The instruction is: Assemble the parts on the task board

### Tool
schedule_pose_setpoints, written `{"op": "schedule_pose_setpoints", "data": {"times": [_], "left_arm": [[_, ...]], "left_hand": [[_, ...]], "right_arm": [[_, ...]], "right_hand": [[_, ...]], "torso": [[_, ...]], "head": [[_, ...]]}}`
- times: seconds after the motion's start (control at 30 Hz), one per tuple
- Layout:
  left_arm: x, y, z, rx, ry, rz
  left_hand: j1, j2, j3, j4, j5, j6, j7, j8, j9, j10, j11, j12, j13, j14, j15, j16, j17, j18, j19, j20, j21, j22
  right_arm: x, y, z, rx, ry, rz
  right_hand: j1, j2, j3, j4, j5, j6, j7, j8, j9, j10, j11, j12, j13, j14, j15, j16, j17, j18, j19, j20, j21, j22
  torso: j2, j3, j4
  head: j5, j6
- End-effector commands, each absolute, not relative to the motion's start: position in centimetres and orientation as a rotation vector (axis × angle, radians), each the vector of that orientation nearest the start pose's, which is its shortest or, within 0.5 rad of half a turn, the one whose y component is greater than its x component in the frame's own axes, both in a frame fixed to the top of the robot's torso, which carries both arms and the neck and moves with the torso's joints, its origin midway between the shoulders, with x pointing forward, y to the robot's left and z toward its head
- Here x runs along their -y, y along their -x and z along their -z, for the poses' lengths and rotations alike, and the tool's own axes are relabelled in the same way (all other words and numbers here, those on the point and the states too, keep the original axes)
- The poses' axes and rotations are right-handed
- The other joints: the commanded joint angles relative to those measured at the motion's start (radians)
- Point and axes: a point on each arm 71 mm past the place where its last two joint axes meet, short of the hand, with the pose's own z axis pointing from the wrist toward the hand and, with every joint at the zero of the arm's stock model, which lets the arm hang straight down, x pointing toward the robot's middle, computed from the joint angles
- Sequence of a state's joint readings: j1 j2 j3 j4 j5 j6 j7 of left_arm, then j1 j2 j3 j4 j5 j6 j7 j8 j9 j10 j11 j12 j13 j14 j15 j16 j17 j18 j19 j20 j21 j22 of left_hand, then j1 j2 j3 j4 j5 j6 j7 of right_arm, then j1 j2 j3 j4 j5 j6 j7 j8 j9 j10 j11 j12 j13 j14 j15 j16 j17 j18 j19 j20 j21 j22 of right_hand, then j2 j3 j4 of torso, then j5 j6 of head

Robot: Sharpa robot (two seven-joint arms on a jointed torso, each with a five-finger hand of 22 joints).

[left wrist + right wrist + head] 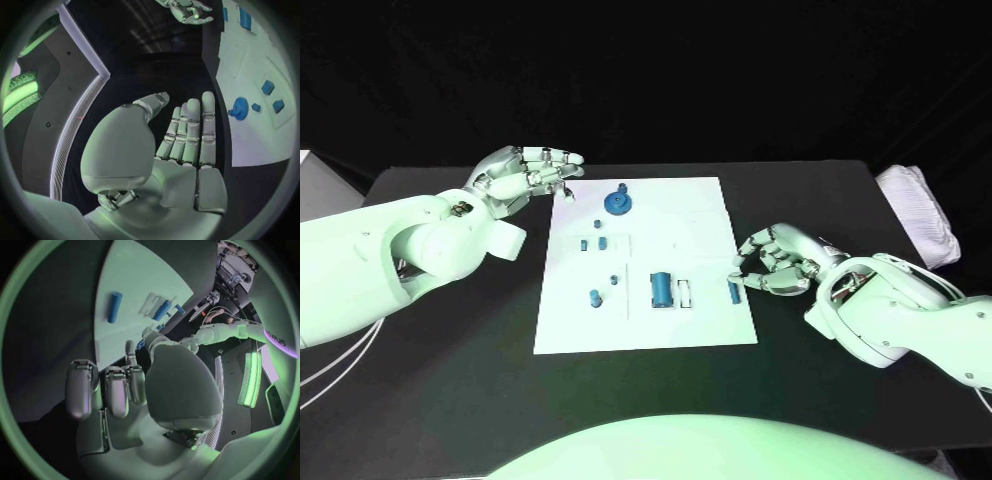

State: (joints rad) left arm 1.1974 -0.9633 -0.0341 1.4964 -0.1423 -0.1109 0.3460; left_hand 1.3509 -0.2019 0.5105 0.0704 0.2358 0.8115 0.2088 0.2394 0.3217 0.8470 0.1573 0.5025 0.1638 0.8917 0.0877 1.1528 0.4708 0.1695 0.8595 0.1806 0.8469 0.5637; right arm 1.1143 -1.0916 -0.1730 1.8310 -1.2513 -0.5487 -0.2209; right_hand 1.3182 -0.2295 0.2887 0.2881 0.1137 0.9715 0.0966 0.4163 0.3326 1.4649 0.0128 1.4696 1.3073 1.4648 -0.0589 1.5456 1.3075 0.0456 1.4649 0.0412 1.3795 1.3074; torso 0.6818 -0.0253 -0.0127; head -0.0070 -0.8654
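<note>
Head view shows the right hand (773, 262), fingers loosely curled and holding nothing, just beside a slim blue part (733, 291) at the right edge of the task board (689, 205). The left hand (524, 175) hovers empty, fingers apart. A careless reach could likely nudge that part off the board.

white arms (387, 245), silver fingers (545, 158)

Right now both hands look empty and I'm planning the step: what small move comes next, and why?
Probably ease the right robot hand toward the slim blue part at the board's right edge. That part lies loose right beside its fingers, and the hand holds nothing. The left robot hand hovers off the board's far corner, also empty.
</note>
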Motion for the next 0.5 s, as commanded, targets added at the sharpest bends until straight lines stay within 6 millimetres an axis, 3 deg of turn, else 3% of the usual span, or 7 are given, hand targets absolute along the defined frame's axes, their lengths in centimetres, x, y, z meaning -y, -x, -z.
{"op": "schedule_pose_setpoints", "data": {"times": [0.03, 0.13, 0.3, 0.5], "left_arm": [[-26.3, -48.5, 17.6, -1.527, 0.965, 1.566], [-26.4, -48.5, 17.6, -1.527, 0.966, 1.565], [-26.3, -48.6, 17.7, -1.53, 0.966, 1.566], [-26.3, -48.6, 17.7, -1.534, 0.967, 1.567]], "left_hand": [[-0.003, 0.003, 0.0, 0.008, 0.004, -0.006, 0.01, -0.003, -0.002, -0.005, 0.0, 0.004, -0.001, -0.006, 0.0, 0.001, -0.001, 0.013, 0.007, 0.0, -0.003, -0.001], [-0.003, 0.003, 0.0, 0.008, 0.004, -0.006, 0.01, -0.003, -0.002, -0.005, 0.0, 0.004, -0.001, -0.006, 0.0, 0.001, -0.001, 0.013, 0.007, 0.0, -0.003, -0.001], [-0.003, 0.003, 0.0, 0.008, 0.004, -0.006, 0.01, -0.003, -0.002, -0.005, 0.0, 0.004, -0.001, -0.006, 0.0, 0.001, -0.001, 0.013, 0.007, 0.0, -0.003, -0.001], [-0.003, 0.003, 0.0, 0.008, 0.004, -0.006, 0.01, -0.003, -0.002, -0.005, 0.0, 0.004, -0.001, -0.006, 0.0, 0.001, -0.001, 0.013, 0.007, 0.0, -0.003, -0.001]], "right_arm": [[25.6, -38.7, 23.8, -1.795, -0.248, -0.61], [26.3, -38.5, 24.1, -1.804, -0.242, -0.573], [26.8, -38.1, 24.6, -1.817, -0.222, -0.519], [26.3, -37.9, 25.2, -1.83, -0.209, -0.495]], "right_hand": [[-0.015, 0.0, -0.017, -0.001, 0.008, -0.002, 0.002, -0.008, -0.002, 0.059, 0.006, -0.006, 0.215, 0.093, 0.007, -0.004, 0.207, -0.003, 0.051, 0.008, -0.005, 0.158], [-0.036, -0.002, -0.056, 0.0, 0.045, 0.004, 0.001, -0.014, -0.002, 0.055, 0.005, -0.015, 0.211, 0.092, 0.007, -0.008, 0.201, -0.001, 0.049, 0.009, -0.015, 0.154], [-0.053, 0.016, -0.114, 0.002, 0.044, 0.023, -0.006, -0.013, 0.002, 0.053, 0.0, -0.02, 0.209, 0.091, 0.003, -0.01, 0.197, 0.0, 0.048, 0.007, -0.02, 0.152], [-0.058, 0.026, -0.141, 0.003, 0.041, 0.034, -0.01, -0.01, 0.004, 0.054, -0.003, -0.019, 0.209, 0.091, 0.0, -0.01, 0.197, 0.0, 0.049, 0.005, -0.021, 0.152]], "torso": [[-0.001, 0.0003, -0.0022], [-0.002, 0.0002, -0.0024], [-0.003, 0.0019, -0.0023], [-0.002, -0.0003, 0.0002]], "head": [[-0.007, 0.002], [-0.011, 0.004], [-0.014, 0.004], [-0.015, 0.005]]}}
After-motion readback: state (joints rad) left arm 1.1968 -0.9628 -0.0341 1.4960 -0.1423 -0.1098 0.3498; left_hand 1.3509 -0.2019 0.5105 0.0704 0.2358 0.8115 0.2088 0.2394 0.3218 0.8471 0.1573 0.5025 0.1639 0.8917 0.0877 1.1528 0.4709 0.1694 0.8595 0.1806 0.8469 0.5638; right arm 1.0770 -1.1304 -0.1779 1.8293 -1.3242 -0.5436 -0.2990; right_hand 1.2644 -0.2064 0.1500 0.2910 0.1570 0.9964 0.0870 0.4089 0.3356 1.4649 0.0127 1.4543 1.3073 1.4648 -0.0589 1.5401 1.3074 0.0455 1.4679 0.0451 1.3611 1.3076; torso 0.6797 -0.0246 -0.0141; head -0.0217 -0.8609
